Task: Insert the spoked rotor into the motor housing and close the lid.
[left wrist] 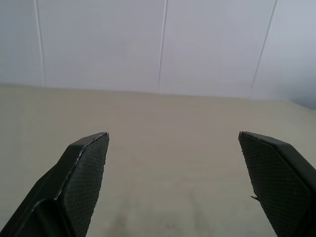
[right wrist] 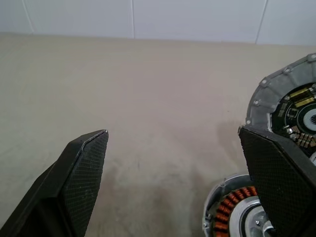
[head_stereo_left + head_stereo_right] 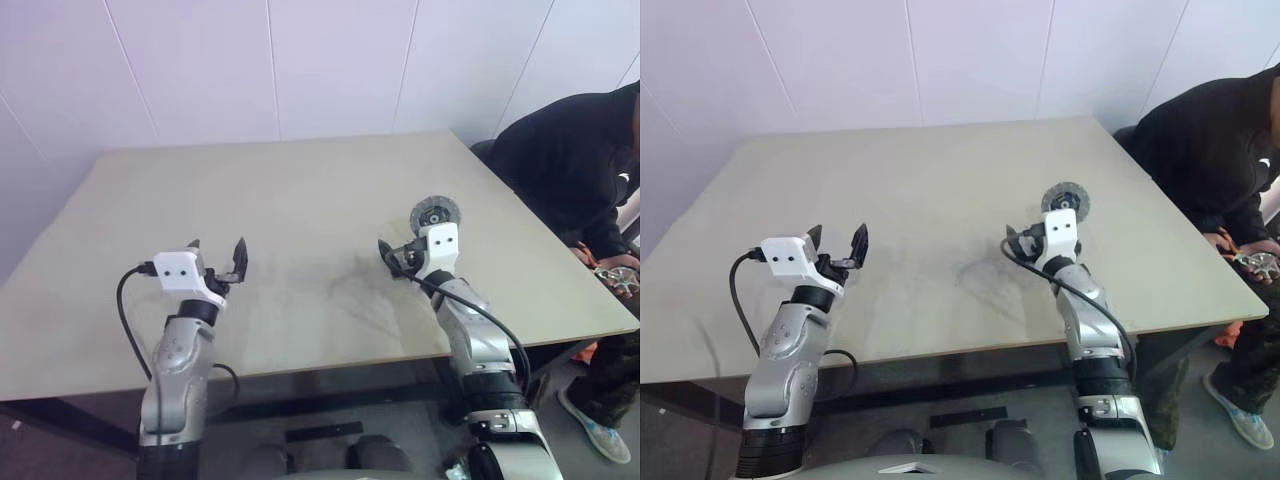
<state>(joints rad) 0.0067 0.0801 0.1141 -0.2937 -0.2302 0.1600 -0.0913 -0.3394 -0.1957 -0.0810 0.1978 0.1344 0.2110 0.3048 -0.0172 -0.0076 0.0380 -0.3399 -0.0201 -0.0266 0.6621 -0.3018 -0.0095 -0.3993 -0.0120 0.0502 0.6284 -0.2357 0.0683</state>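
Two discs: motor housing (image 2: 237, 210) with copper windings lies on the table (image 3: 300, 200) beside another round part (image 2: 289, 106), probably staged for assembly.
Right gripper (image 2: 173, 182): wide, empty, just beside them.
Left gripper (image 1: 173, 182): wide, empty, well apart.

Motor housing (image 2: 237, 210) — copper windings, silvery centre

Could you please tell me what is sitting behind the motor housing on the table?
Directly behind the motor housing lies a second round part with a bolted silver rim and a dark inner face. The right gripper's finger covers where they meet, so contact cannot be judged.
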